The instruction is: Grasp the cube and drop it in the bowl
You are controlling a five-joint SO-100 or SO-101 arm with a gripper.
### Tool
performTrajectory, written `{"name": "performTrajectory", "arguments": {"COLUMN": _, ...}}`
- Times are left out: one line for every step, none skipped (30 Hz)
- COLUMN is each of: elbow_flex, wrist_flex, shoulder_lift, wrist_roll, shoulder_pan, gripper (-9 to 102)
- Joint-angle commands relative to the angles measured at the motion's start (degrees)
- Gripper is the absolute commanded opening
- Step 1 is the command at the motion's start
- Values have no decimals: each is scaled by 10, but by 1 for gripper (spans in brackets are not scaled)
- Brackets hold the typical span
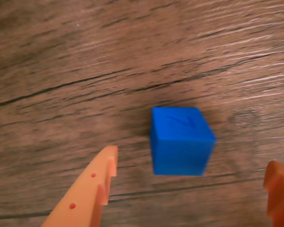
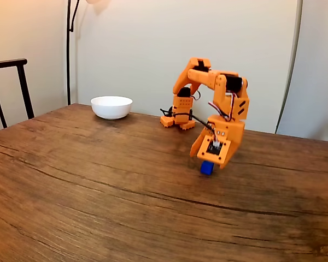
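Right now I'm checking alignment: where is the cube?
In the wrist view the cube sits on the wooden table between the open jaws, nearer the left one.

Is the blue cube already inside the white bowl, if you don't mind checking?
No, in the fixed view the cube sits on the table beneath the end effector, far from the bowl.

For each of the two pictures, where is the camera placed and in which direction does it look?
Wrist view: rides on the arm, looks down at the wooden table; gripper fingers flank the cube.
Fixed view: stands across the table, facing the wall; shows the whole arm and the bowl.
Shared: cube, gripper, table.
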Motion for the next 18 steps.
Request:
{"name": "performTrajectory", "arguments": {"elbow_flex": -33, "wrist_flex": -1, "shoulder_lift": -2, "wrist_roll": -5, "shoulder_pan": -5, "gripper": 42}}
{"name": "performTrajectory", "arguments": {"elbow_flex": -35, "wrist_flex": -1, "shoulder_lift": -4, "wrist_roll": -5, "shoulder_pan": -5, "gripper": 42}}
{"name": "performTrajectory", "arguments": {"elbow_flex": -35, "wrist_flex": -1, "shoulder_lift": -6, "wrist_roll": -5, "shoulder_pan": -5, "gripper": 42}}
{"name": "performTrajectory", "arguments": {"elbow_flex": -34, "wrist_flex": -1, "shoulder_lift": -8, "wrist_roll": -5, "shoulder_pan": -5, "gripper": 42}}
{"name": "performTrajectory", "arguments": {"elbow_flex": -34, "wrist_flex": -2, "shoulder_lift": -9, "wrist_roll": -5, "shoulder_pan": -5, "gripper": 42}}
{"name": "performTrajectory", "arguments": {"elbow_flex": -34, "wrist_flex": -3, "shoulder_lift": -10, "wrist_roll": -5, "shoulder_pan": -5, "gripper": 42}}
{"name": "performTrajectory", "arguments": {"elbow_flex": -34, "wrist_flex": -2, "shoulder_lift": -10, "wrist_roll": -5, "shoulder_pan": -5, "gripper": 42}}
{"name": "performTrajectory", "arguments": {"elbow_flex": -33, "wrist_flex": -2, "shoulder_lift": -10, "wrist_roll": -5, "shoulder_pan": -4, "gripper": 42}}
{"name": "performTrajectory", "arguments": {"elbow_flex": -30, "wrist_flex": -2, "shoulder_lift": -10, "wrist_roll": -5, "shoulder_pan": -4, "gripper": 42}}
{"name": "performTrajectory", "arguments": {"elbow_flex": -28, "wrist_flex": -2, "shoulder_lift": -10, "wrist_roll": -5, "shoulder_pan": -2, "gripper": 42}}
{"name": "performTrajectory", "arguments": {"elbow_flex": -27, "wrist_flex": -2, "shoulder_lift": -10, "wrist_roll": -4, "shoulder_pan": -2, "gripper": 42}}
{"name": "performTrajectory", "arguments": {"elbow_flex": -25, "wrist_flex": -2, "shoulder_lift": -10, "wrist_roll": -4, "shoulder_pan": -1, "gripper": 42}}
{"name": "performTrajectory", "arguments": {"elbow_flex": -24, "wrist_flex": -2, "shoulder_lift": -10, "wrist_roll": -4, "shoulder_pan": -1, "gripper": 42}}
{"name": "performTrajectory", "arguments": {"elbow_flex": -24, "wrist_flex": -2, "shoulder_lift": -10, "wrist_roll": -4, "shoulder_pan": -1, "gripper": 42}}
{"name": "performTrajectory", "arguments": {"elbow_flex": -23, "wrist_flex": -1, "shoulder_lift": -11, "wrist_roll": -4, "shoulder_pan": 0, "gripper": 42}}
{"name": "performTrajectory", "arguments": {"elbow_flex": -23, "wrist_flex": -1, "shoulder_lift": -11, "wrist_roll": -4, "shoulder_pan": 0, "gripper": 42}}
{"name": "performTrajectory", "arguments": {"elbow_flex": -23, "wrist_flex": -1, "shoulder_lift": -11, "wrist_roll": -4, "shoulder_pan": 0, "gripper": 42}}
{"name": "performTrajectory", "arguments": {"elbow_flex": -23, "wrist_flex": -1, "shoulder_lift": -11, "wrist_roll": -4, "shoulder_pan": 4, "gripper": 42}}
